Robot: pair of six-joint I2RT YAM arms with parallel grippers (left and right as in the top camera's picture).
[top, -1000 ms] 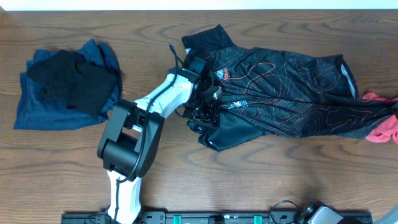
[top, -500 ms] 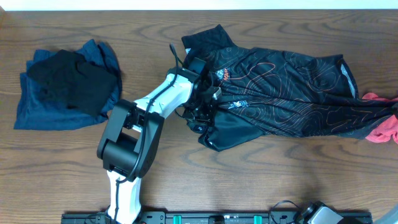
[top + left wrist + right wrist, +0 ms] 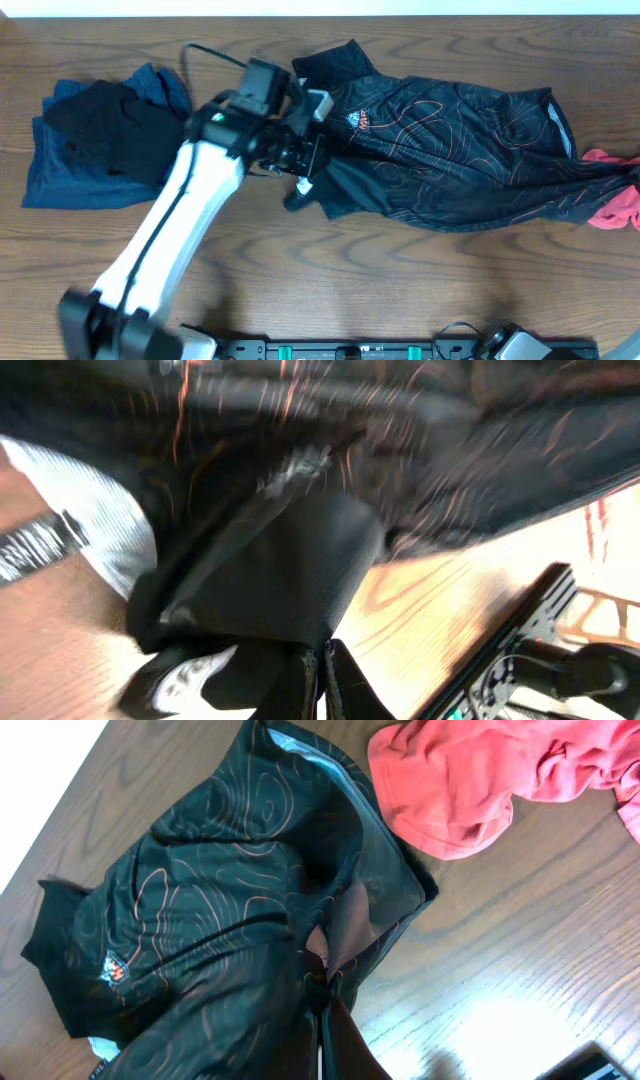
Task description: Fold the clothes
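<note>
Shirt (image 3: 450, 150) in black, one; red garment (image 3: 612, 205), one; pile (image 3: 90, 150), perhaps two pieces.

Nothing here reads as proper words from where I stand. The black shirt (image 3: 450, 150) has a small orange-and-white emblem (image 3: 360, 121) just below its collar, too tiny to make out. In the left wrist view, a white patch (image 3: 90, 510) of that shirt bears marks smeared past reading.
</note>
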